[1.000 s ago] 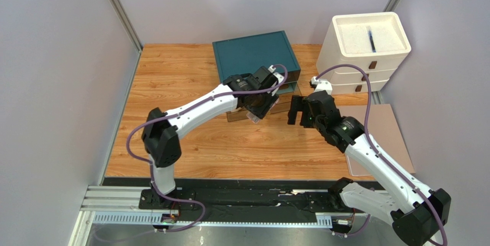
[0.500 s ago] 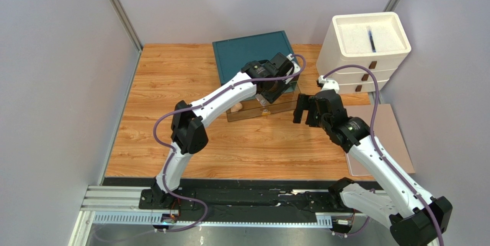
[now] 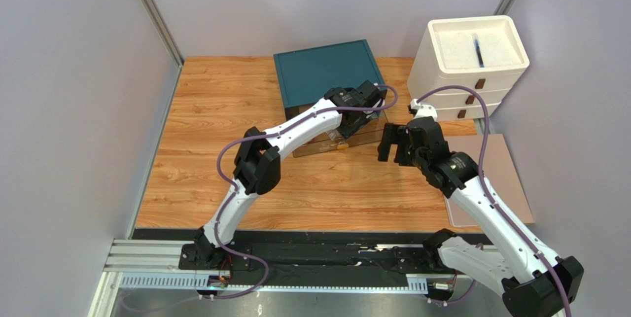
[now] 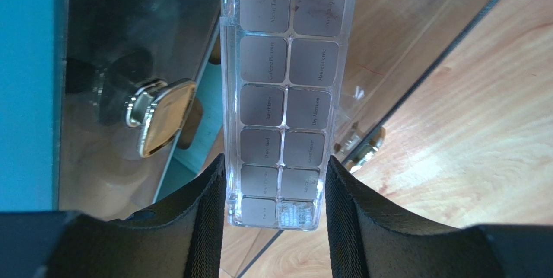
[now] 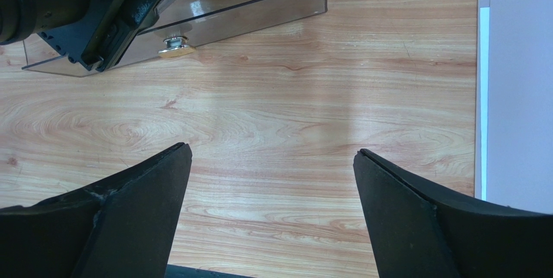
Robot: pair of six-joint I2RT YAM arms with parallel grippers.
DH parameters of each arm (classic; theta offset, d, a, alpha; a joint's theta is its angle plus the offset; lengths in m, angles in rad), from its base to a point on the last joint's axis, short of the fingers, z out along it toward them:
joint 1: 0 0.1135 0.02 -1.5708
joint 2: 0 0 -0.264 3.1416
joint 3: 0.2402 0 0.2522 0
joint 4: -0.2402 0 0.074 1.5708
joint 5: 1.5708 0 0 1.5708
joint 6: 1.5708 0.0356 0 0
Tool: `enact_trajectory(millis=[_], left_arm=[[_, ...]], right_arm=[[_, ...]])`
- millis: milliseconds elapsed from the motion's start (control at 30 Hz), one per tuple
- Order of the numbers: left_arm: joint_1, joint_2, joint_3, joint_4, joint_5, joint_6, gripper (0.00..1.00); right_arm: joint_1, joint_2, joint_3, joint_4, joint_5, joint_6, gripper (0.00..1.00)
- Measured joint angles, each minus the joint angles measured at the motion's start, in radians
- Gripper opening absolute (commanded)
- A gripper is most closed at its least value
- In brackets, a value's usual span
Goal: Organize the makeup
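Observation:
My left gripper is shut on the near end of the palette, a clear flat case with a grid of grey-brown pans. It holds the palette above the open clear drawer of the teal box, beside the drawer's gold knob. In the top view the left gripper is over that drawer. My right gripper is open and empty above bare wood, just right of the drawer; its jaws stand wide apart in the right wrist view. The sponges and tubes are hidden.
The teal box stands at the back centre, and the white drawer unit at the back right. A pinkish-grey mat lies on the right and shows in the right wrist view. Grey walls close both sides.
My left arm has stretched back and down, carrying the palette from the drawer's front to over the drawer by the teal box. The right gripper shifted slightly right, still open.

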Motion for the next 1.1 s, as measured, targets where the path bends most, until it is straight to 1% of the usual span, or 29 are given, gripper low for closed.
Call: enact_trajectory(millis=[67, 133, 200, 267, 333, 433, 467, 500, 667, 767, 867, 900, 967, 1000, 1033, 1067, 1100], left_arm=[[0.000, 0.000, 0.000, 0.000, -0.018, 0.000, 0.12], [0.000, 0.000, 0.000, -0.003, -0.026, -0.001, 0.44], [0.000, 0.000, 0.000, -0.003, -0.031, -0.003, 0.53], [0.000, 0.000, 0.000, -0.006, -0.031, -0.009, 0.56], [0.002, 0.000, 0.000, -0.013, -0.029, -0.016, 0.62], [0.010, 0.000, 0.000, -0.031, -0.019, -0.027, 0.65], [0.014, 0.000, 0.000, -0.035, -0.015, -0.032, 0.72], [0.017, 0.000, -0.001, -0.035, -0.013, -0.037, 0.75], [0.043, -0.016, -0.040, -0.027, 0.004, -0.061, 0.76], [0.056, -0.025, -0.047, -0.030, 0.006, -0.069, 0.75], [0.069, -0.070, -0.077, -0.031, 0.004, -0.072, 0.67], [0.071, -0.087, -0.086, -0.032, 0.003, -0.074, 0.52], [0.075, -0.142, -0.111, -0.027, 0.005, -0.079, 0.28], [0.080, -0.171, -0.117, -0.027, 0.006, -0.088, 0.04], [0.085, -0.195, -0.120, -0.026, 0.009, -0.100, 0.00], [0.092, -0.228, -0.121, -0.024, 0.018, -0.108, 0.00], [0.102, -0.265, -0.121, -0.017, 0.026, -0.119, 0.00]], right_arm=[[0.000, 0.000, -0.005, 0.002, -0.006, 0.000, 1.00], [0.000, 0.000, -0.014, 0.001, -0.011, 0.002, 1.00], [0.000, 0.000, -0.020, -0.001, -0.018, 0.004, 1.00], [0.000, 0.000, -0.021, -0.001, -0.023, 0.006, 1.00], [0.000, 0.000, -0.021, 0.001, -0.025, 0.006, 1.00], [0.000, 0.001, -0.021, 0.003, -0.026, 0.009, 1.00], [0.000, 0.003, -0.021, 0.003, -0.029, 0.010, 1.00], [0.000, 0.004, -0.021, 0.003, -0.031, 0.011, 1.00], [0.000, 0.010, -0.021, 0.005, -0.043, 0.023, 1.00], [0.000, 0.010, -0.027, 0.016, -0.050, 0.031, 1.00], [0.000, 0.015, -0.034, 0.024, -0.064, 0.044, 0.97], [0.000, 0.018, -0.036, 0.030, -0.069, 0.047, 0.92], [0.000, 0.031, -0.049, 0.055, -0.094, 0.066, 0.86], [0.000, 0.040, -0.055, 0.065, -0.107, 0.072, 0.74], [0.000, 0.048, -0.062, 0.079, -0.121, 0.080, 0.69], [0.000, 0.059, -0.065, 0.086, -0.132, 0.084, 0.64], [0.000, 0.079, -0.067, 0.098, -0.150, 0.092, 0.51]])
